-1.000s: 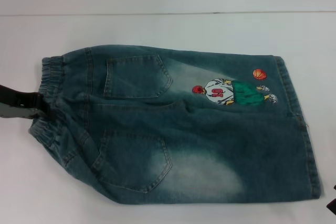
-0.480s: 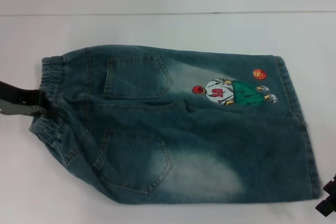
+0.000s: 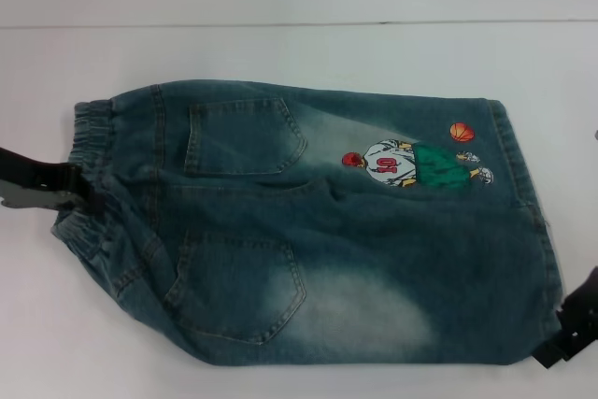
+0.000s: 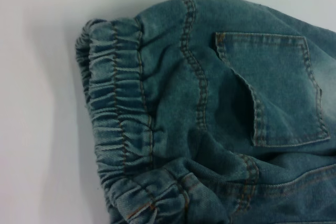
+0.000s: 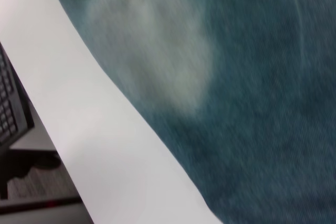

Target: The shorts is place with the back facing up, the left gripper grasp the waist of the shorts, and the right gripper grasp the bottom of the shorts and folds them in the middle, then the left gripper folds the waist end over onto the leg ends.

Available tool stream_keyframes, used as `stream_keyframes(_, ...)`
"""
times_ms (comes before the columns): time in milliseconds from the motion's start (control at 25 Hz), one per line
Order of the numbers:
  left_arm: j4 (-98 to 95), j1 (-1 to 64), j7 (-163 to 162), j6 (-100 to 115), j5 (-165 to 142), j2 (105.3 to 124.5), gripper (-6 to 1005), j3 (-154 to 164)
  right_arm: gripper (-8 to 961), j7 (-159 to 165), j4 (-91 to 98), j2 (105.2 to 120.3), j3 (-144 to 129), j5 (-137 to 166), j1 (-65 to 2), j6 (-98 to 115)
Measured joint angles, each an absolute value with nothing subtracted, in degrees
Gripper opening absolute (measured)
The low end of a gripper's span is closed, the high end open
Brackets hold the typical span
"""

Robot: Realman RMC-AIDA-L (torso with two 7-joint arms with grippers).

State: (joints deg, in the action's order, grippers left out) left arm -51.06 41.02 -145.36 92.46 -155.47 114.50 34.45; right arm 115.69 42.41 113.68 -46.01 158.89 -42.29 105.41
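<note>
Black right gripper has moved in to the hem corner of the faded blue-green denim shorts lying flat on the white tabletop; black left gripper sits at the ruffled waist, closed on the cloth, finger state unclear on the right one, its grasp looks imminent.

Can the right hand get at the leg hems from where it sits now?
Probably yes. The right hand sits just off the near corner of the leg hems, which lie flat on the white table. Nothing shows between them. Whether its fingers are open is unclear.
</note>
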Motion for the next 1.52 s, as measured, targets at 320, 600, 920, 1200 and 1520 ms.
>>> stream_keyframes(320, -51.06, 41.01, -145.36, 92.78, -155.48, 114.77, 31, 34.45, 577, 113.95, 42.55, 113.9, -45.95, 157.63, -42.04, 105.24)
stream_keyframes(600, -51.29, 40.96, -145.36, 93.2, -155.47, 114.92, 31, 34.45, 262, 113.88, 42.46, 114.02, -46.11, 157.65, -41.92, 105.14)
stream_keyframes(920, -51.4, 40.71, -145.36, 93.25, -155.42, 115.03, 31, 34.35, 9, 113.54, 42.36, 114.13, -45.91, 157.61, -41.48, 104.62)
stream_keyframes(1200, -52.21, 39.9, -145.37, 93.35, -150.25, 114.63, 30, 33.54, 9, 108.35, 42.47, 113.11, -36.16, 154.49, -40.94, 105.08)
stream_keyframes(1520, -51.77, 38.59, -145.43, 88.71, -145.75, 114.07, 30, 22.74, 8, 104.53, 40.75, 110.1, -25.62, 134.85, -34.64, 101.46)
